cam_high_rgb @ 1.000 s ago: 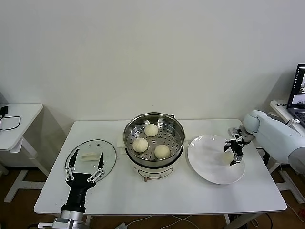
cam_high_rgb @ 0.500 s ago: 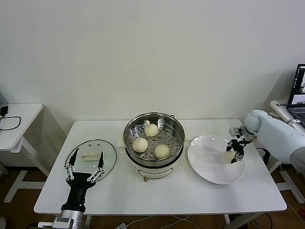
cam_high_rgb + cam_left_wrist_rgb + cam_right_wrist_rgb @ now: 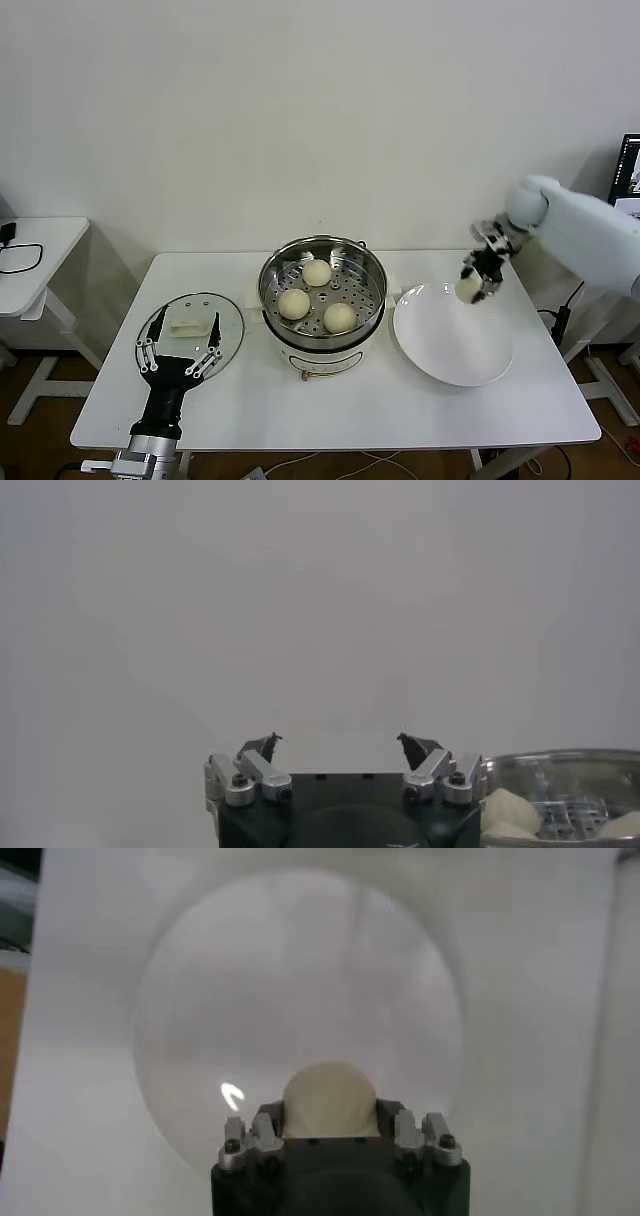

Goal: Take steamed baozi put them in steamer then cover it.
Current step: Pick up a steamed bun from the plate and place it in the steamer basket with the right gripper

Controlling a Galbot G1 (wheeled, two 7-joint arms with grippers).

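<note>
Now right tool [image 3: 474, 280] grips baozi [image 3: 467, 289] above plate [image 3: 440, 350] rim.

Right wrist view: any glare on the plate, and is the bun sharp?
Right wrist view: one small bright glint on the plate; the baozi in the right pincer is clear but soft-edged, pleats unreadable. Head view: even lighting, faint shadows, bright reflections on the steamer wall. Left wrist view: mostly featureless white.

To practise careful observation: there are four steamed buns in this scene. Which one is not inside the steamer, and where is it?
The baozi gripped by the right gripper, lifted above the white plate. The other three sit on the steamer tray.
</note>
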